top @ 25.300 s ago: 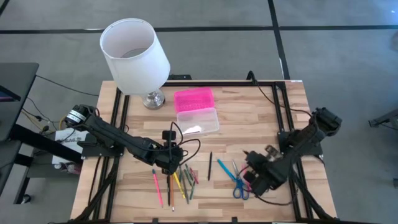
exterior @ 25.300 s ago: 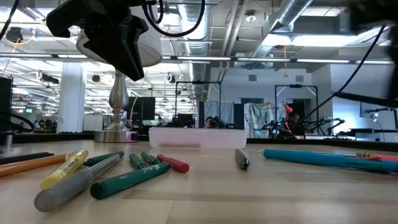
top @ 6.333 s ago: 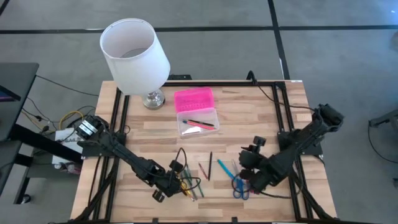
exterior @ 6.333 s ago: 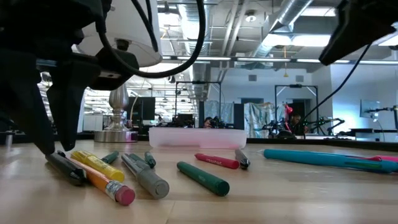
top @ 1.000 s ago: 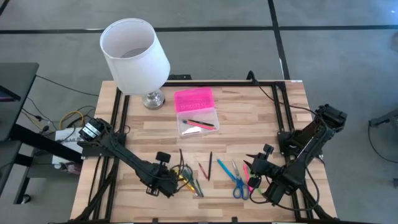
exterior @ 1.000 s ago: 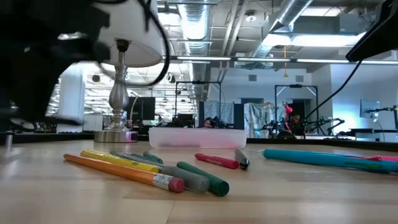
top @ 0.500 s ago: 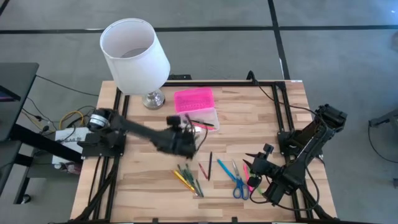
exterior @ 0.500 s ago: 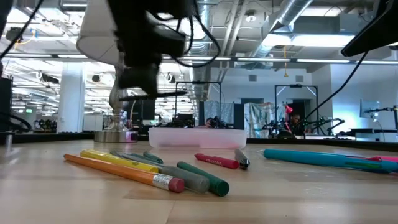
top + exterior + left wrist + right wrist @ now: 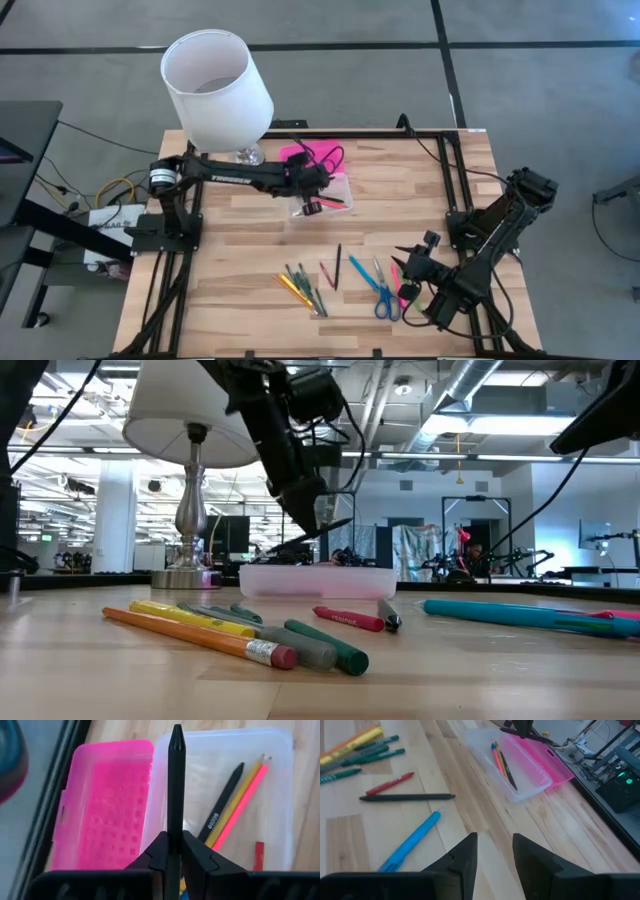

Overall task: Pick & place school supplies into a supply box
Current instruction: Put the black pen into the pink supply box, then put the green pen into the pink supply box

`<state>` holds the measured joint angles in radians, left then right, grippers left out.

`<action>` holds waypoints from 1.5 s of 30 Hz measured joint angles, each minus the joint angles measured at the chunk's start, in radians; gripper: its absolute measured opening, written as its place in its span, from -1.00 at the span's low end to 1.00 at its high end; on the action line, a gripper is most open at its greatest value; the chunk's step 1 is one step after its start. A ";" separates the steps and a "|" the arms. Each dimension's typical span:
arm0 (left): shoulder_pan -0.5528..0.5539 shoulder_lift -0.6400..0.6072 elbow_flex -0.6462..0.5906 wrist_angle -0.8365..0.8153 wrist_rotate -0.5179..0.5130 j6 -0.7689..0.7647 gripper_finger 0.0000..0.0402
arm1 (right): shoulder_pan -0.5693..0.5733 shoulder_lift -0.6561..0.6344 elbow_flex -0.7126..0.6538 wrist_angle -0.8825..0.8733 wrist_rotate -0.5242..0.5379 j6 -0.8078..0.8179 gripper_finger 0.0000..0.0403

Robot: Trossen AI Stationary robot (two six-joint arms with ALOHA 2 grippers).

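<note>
My left gripper (image 9: 312,203) hangs over the supply box, shut on a black pen (image 9: 175,785). The box has a pink lid (image 9: 312,158) lying open and a clear base (image 9: 338,190). In the base lie a black pen (image 9: 222,802), a yellow pencil and a pink pencil (image 9: 242,802). More school supplies lie on the table nearer the front: a bunch of pencils and markers (image 9: 300,288), a red crayon (image 9: 327,273), a black pen (image 9: 338,265), a blue pen (image 9: 362,270) and scissors (image 9: 383,298). My right gripper (image 9: 492,855) waits open at the near right. My left gripper pinches the black pen's shaft (image 9: 175,842) between its two fingers. The pen lies across the fingers and sticks out on both sides, its tip (image 9: 176,731) forward. The fingers slant down from the table's left side. The pen is lifted clear above the box's base.
A lamp with a white shade (image 9: 215,90) stands at the far left, its metal foot (image 9: 247,157) close to the box's lid. Black frame rails (image 9: 450,180) run along the table's left, right and far sides.
My left gripper, shut on the black pen, has swung from the bunch of pencils near the front edge toward the far edge and now hangs over the supply box. It has risen a little and rolled about its wrist on the way. The pen has been lifted clear of the table.
</note>
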<state>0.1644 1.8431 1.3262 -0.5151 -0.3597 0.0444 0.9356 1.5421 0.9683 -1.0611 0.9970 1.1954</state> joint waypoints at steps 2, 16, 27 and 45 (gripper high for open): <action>0.012 0.010 0.000 -0.008 0.030 0.000 -0.89 | 0.000 0.000 -0.016 0.000 0.000 0.000 -0.41; -0.013 0.043 0.000 -0.007 -0.059 0.061 -0.48 | -0.040 0.000 -0.058 0.012 -0.004 0.018 -0.41; -0.065 -0.015 0.000 -0.161 -0.092 0.046 -0.30 | -0.060 0.000 -0.058 0.028 -0.133 0.092 -0.41; -0.504 -0.112 0.000 -0.492 -0.149 -0.219 -0.36 | -0.168 0.000 -0.058 0.146 -0.700 0.189 -0.41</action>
<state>-0.3394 1.7309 1.3262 -1.0075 -0.5089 -0.1741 0.7677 1.5425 0.9108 -0.9152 0.2972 1.3844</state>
